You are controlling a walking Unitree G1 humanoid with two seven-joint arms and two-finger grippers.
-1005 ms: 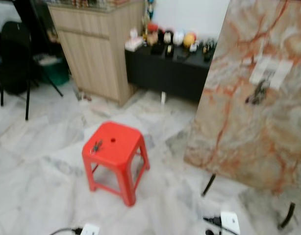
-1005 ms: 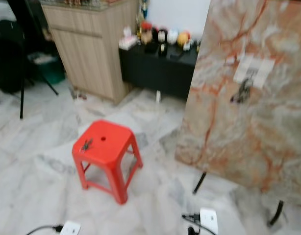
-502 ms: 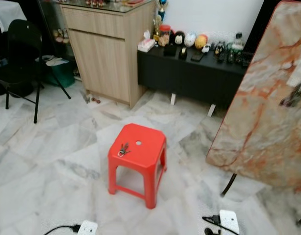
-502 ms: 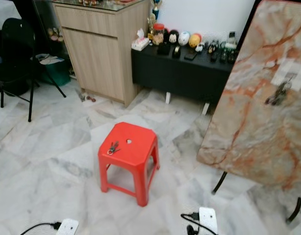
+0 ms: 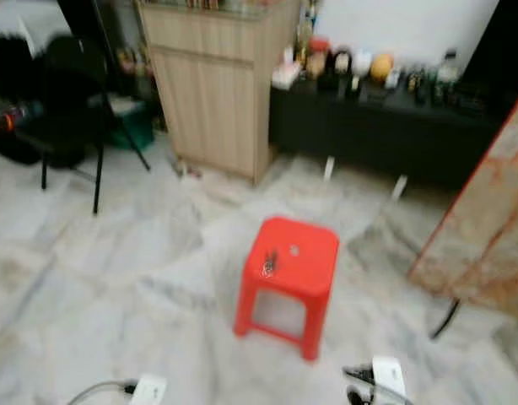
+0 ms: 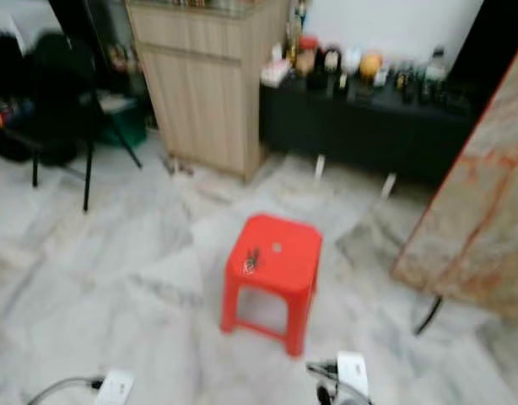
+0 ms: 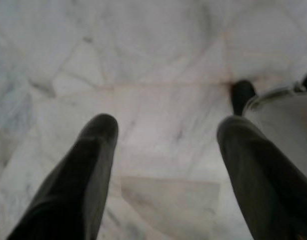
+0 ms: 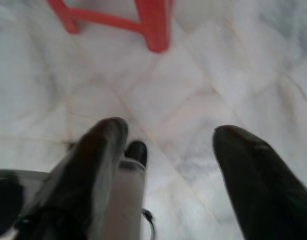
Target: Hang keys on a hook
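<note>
A small bunch of keys is seen lying on the flat top of a red plastic stool, toward its left edge, beside a small round hole in the seat. The stool is square-topped with splayed legs and stands on a glossy grey-veined marble floor. To the right of the stool, a slanted marble-patterned board with orange veins is cut off by the frame edge. Behind the stool, a light wooden cabinet is blurred. The left gripper is held spread above the floor, with nothing between its fingers; the right gripper is likewise spread and empty, near a stool leg.
</note>
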